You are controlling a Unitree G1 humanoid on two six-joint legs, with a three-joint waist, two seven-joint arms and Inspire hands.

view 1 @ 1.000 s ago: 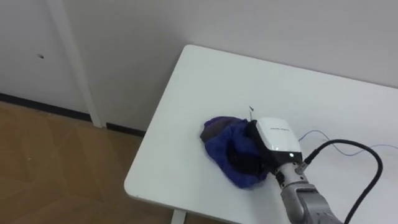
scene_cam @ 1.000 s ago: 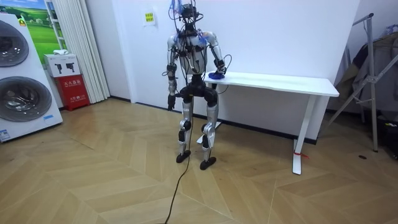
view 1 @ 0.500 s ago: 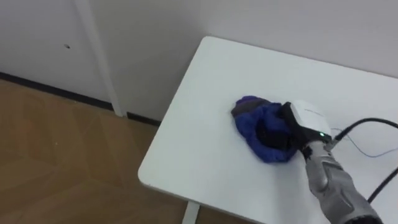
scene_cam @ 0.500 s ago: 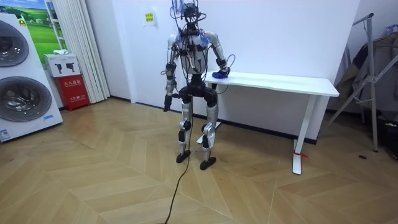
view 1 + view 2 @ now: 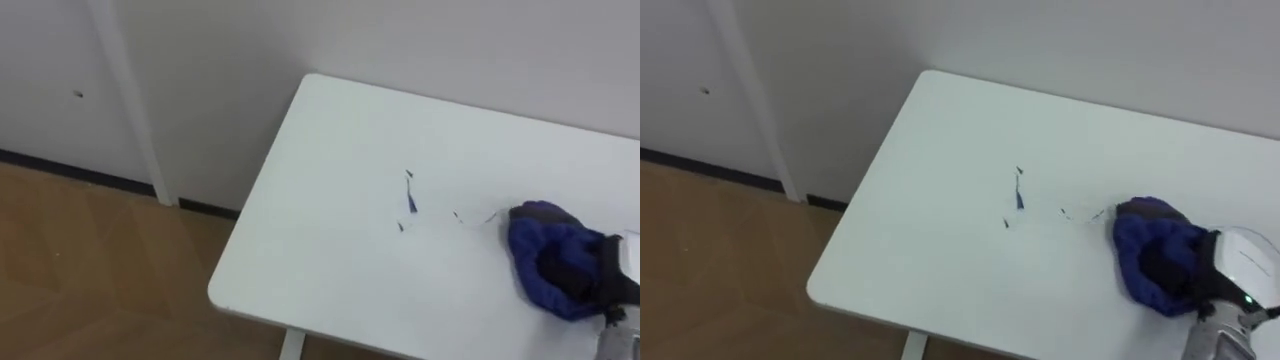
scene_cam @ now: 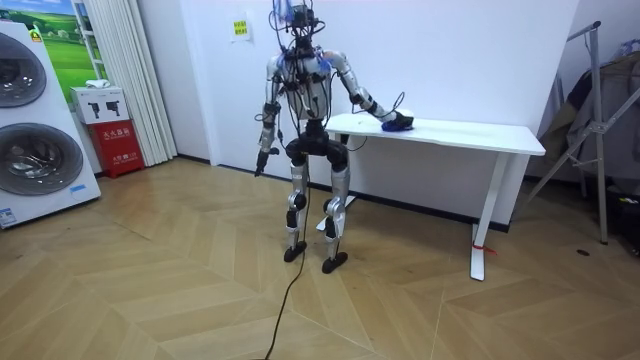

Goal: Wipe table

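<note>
The blue cloth (image 5: 552, 265) is seen on the white desk (image 5: 320, 250), some way in from the left end. The right robot hand (image 5: 1240, 258) is pressed into the cloth. Whether the cloth is gripped or only pushed cannot be told. The left robot hand (image 6: 258, 168) is hung down by the robot's side. Small blue marks (image 5: 409, 200) are seen on the desk, between the cloth and the left end. So the job is judged not done yet. More wiping is likely needed there and along the rest of the desk.
</note>
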